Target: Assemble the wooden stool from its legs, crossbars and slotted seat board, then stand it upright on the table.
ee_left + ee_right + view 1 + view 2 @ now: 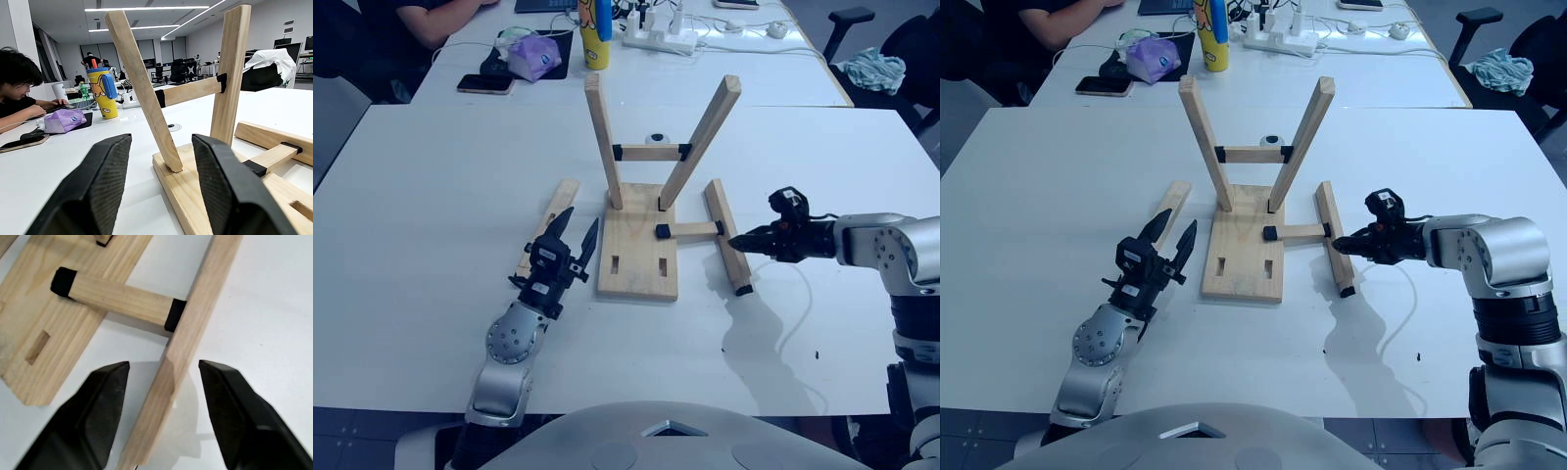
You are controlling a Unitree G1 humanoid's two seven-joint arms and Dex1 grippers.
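White table [431,196] bears seat board [636,264], bare leg [558,204], and leg with crossbar [717,201]

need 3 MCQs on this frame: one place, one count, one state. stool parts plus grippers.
1. Where does the bare leg, the one with no crossbar, lie?
A. On the robot's left of the board
B. On top of the board
C. On the robot's right of the board

2. How many legs stand in the board?
A. One
B. Two
C. Four

3. How are the right gripper fingers?
A. Shut on a crossbar
B. Open, one on each side of the lying leg
C. Shut on nothing

Key:
1 A: it lies flat on the table, apart from the board's left edge.
2 B: two standing legs rise from it, joined by a crossbar.
3 B: the right wrist view shows the fingers spread, with that leg between them.
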